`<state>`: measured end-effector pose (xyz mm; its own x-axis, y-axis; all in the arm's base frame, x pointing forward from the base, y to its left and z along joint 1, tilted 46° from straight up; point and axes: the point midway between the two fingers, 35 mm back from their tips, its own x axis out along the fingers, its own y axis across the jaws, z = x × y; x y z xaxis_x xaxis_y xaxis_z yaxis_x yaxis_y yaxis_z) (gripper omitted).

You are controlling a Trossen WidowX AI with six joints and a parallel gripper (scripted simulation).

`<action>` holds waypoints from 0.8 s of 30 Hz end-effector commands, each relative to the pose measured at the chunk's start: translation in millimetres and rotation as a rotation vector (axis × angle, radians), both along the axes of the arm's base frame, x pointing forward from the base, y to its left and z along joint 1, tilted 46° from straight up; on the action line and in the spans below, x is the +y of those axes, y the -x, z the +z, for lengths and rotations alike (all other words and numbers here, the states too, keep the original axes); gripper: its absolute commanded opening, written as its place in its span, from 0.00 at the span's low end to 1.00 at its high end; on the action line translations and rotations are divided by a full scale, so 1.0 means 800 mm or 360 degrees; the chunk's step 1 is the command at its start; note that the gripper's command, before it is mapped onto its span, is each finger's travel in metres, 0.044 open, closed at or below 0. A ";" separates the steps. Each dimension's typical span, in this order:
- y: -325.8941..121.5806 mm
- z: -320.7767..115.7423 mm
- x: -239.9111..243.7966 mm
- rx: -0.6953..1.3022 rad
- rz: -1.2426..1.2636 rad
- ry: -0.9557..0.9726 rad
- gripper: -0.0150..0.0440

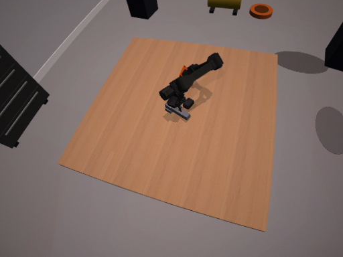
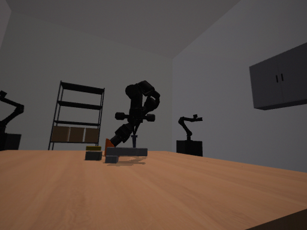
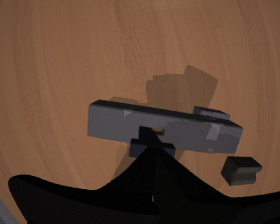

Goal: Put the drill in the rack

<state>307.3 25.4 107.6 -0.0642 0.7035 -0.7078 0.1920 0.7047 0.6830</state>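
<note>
A long grey block (image 1: 184,114) (image 2: 127,151) (image 3: 115,122) lies across the table under the arm. A dark blue T-shaped piece (image 2: 134,141) (image 3: 136,148) stands upright at it, its crossbar on top. My gripper (image 2: 134,133) (image 3: 153,152) is shut and empty, pointing down. Its fingertips are right at the top of the T-shaped piece; I cannot tell whether they touch. A small blue-grey block (image 2: 111,159) (image 3: 212,112) lies beside the long block's end. Which piece is the key, the drill or the rack I cannot tell for sure.
A dark grey block (image 2: 93,156) (image 3: 241,170) with a yellow piece (image 2: 93,148) above it is near the long block's end. An orange piece (image 1: 183,71) (image 2: 107,146) stands by the arm's base. The wooden table (image 1: 208,170) (image 2: 168,188) carries everything.
</note>
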 end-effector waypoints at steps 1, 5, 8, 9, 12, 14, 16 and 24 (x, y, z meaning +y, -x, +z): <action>0.009 -0.006 0.012 0.0043 0.0028 -0.0016 0.25; 0.010 -0.007 0.014 0.0043 0.0028 -0.0016 0.25; 0.010 -0.008 0.015 0.0043 0.0028 -0.0016 0.25; 0.010 -0.008 0.015 0.0043 0.0028 -0.0016 0.25; 0.011 -0.009 0.016 0.0043 0.0028 -0.0016 0.25; 0.011 -0.009 0.017 0.0043 0.0028 -0.0016 0.25; 0.011 -0.010 0.017 0.0043 0.0028 -0.0016 0.25; 0.011 -0.012 0.020 0.0043 0.0028 -0.0016 0.25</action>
<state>305.8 26.4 105.8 -0.0478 0.7004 -0.7122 0.1960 0.7057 0.6809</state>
